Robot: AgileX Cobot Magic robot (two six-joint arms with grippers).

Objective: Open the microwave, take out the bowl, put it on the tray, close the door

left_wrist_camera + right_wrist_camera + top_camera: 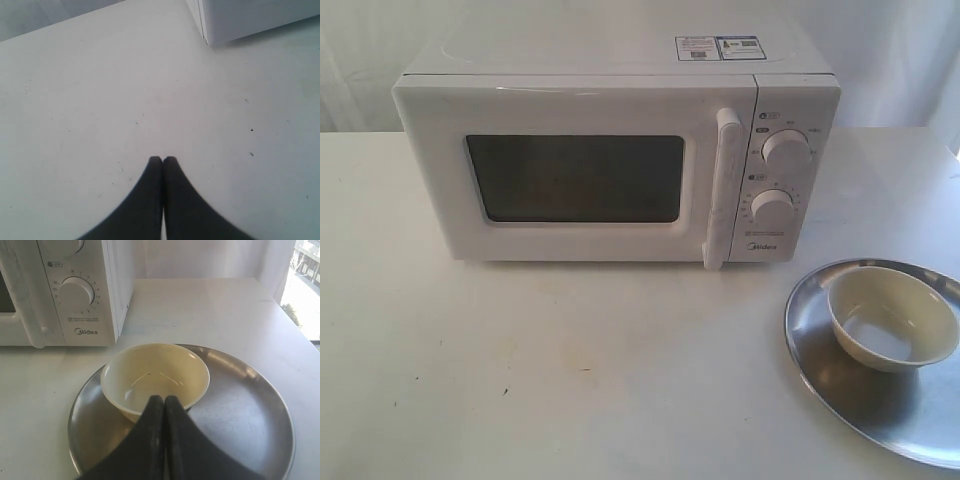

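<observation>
— Sitting where, the bowl [893,318]?

— On the tray [840,400], toward the side nearest the microwave [620,150]. It is small, round, cream, smooth-sided; the tray is a wide disc of shiny silver metal with a shallow raised rim, running off the exterior view's right edge.

— And the microwave?

— White, boxy, two round dials [786,148] beside the door [575,175], which is shut — dark rectangular window, vertical white bar handle [723,185]. Stickers [720,48] on top. It stands on a matte white table [570,370], faintly speckled, just behind the tray.

— Anything between you and the bowl?

— Nothing. My right gripper [164,400] is held back short of the bowl, pointing toward it, its dark tapered fingers pressed together, holding nothing.

— Your left?

— My left gripper [163,161] is clenched too, empty, above bare table, with a corner of the microwave well ahead.
</observation>
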